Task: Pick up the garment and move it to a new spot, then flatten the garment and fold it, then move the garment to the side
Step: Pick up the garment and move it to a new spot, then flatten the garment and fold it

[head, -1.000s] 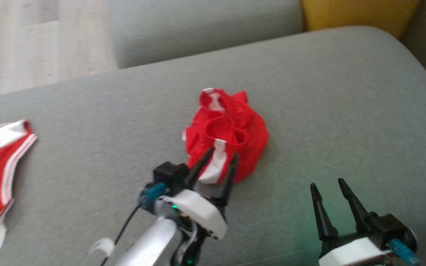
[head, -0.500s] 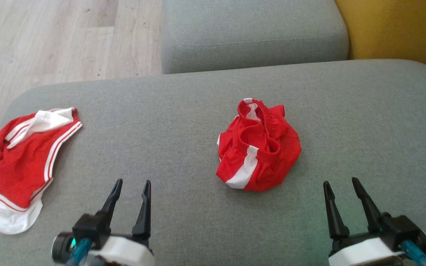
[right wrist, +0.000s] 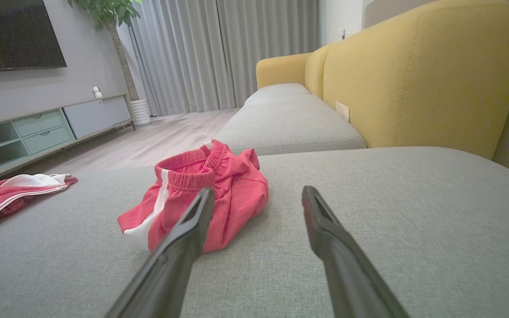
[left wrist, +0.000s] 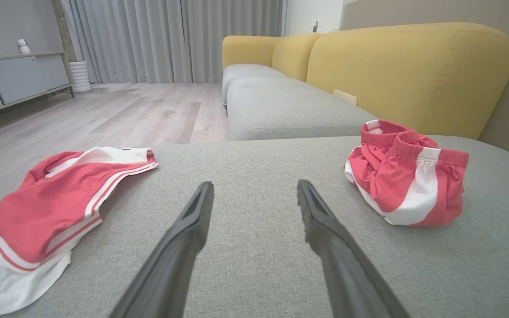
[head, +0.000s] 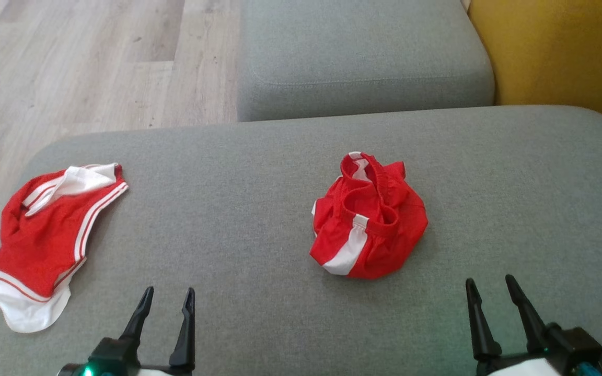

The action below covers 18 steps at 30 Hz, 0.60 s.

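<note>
A red garment [head: 369, 219] with a white side stripe lies bunched in a heap on the grey seat cushion [head: 259, 250], a little right of centre. Nothing touches it. My left gripper [head: 170, 290] stands open at the lower left, well clear of the heap, which lies to the right of its fingers as a bunched garment [left wrist: 407, 176] in the left wrist view. My right gripper [head: 490, 280] is open at the lower right, empty. In the right wrist view its left finger overlaps the near edge of the garment [right wrist: 201, 190], with the gripper [right wrist: 259, 191] short of it.
A second red and white garment [head: 45, 235] lies spread at the cushion's left edge. Beyond are another grey seat cushion [head: 358, 52], the yellow backrest [head: 557, 52] on the right, and wooden floor [head: 71, 68] to the left. A low TV cabinet [right wrist: 38, 128] stands across the room.
My left gripper, which was open at the bunched garment's near edge, has drawn back to the lower left. The head camera has shifted too. The garment has stayed where it was.
</note>
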### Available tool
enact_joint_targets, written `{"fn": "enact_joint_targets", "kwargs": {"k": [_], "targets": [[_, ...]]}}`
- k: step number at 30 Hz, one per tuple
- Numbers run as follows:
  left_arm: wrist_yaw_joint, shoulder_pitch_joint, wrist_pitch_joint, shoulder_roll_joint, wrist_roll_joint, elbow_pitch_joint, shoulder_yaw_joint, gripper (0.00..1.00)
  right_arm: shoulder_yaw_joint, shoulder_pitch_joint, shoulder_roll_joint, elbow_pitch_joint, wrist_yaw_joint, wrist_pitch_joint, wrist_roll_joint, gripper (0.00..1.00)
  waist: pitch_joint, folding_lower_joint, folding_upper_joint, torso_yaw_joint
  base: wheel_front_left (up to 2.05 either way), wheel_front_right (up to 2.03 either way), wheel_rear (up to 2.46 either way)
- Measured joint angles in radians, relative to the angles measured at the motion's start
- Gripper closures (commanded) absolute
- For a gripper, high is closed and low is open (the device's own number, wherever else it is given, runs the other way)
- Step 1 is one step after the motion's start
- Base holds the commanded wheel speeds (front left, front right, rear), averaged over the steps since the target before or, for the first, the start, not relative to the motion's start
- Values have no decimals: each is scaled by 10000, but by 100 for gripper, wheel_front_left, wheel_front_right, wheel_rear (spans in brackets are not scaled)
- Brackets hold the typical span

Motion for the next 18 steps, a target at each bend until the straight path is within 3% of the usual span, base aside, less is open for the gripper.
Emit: {"fn": "enact_joint_targets", "kwargs": {"k": [18], "targets": [[-249,-5,0,-165,305,58,261,0,127,244,6,-25,2,0,174,0,-71,0,0,347,0,0,0]]}}
